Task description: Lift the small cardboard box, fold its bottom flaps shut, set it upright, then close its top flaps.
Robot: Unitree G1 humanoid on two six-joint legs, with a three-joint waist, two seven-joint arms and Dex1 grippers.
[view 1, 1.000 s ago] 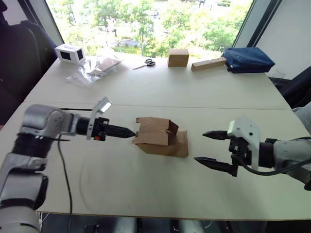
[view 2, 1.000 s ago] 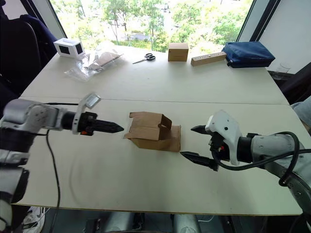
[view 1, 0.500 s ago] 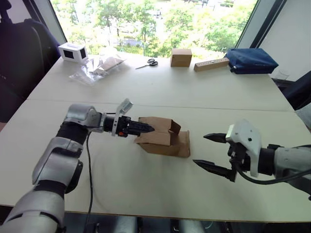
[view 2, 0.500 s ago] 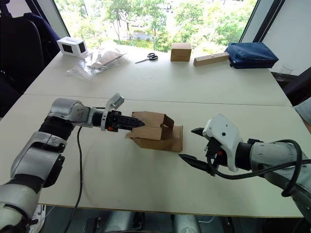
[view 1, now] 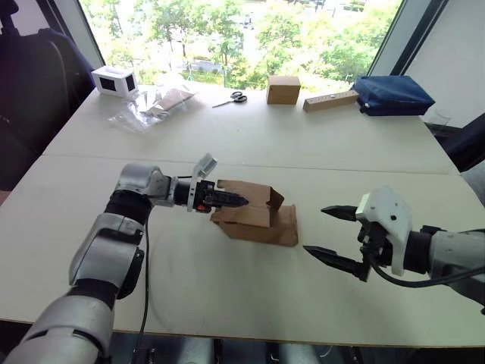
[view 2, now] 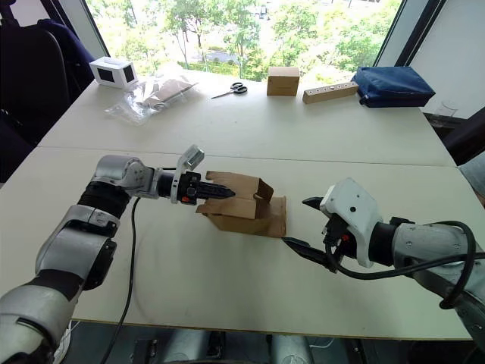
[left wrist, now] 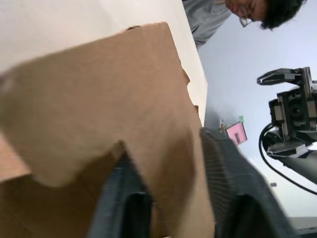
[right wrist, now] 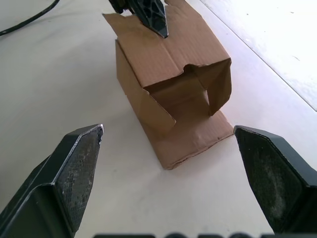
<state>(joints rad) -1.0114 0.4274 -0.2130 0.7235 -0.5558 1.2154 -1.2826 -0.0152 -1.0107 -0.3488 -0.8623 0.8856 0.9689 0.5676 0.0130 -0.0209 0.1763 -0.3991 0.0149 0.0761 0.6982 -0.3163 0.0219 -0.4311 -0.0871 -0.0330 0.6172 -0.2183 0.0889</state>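
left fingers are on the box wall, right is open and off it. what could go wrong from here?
1. The left gripper pinches only one thin wall of the small brown cardboard box; lifting by that edge may bend or tear it.
2. The open flaps face the right gripper, which is spread wide and apart from the box; closing in could snag or crush a flap.
3. The box lies tilted on the white table and may slide.
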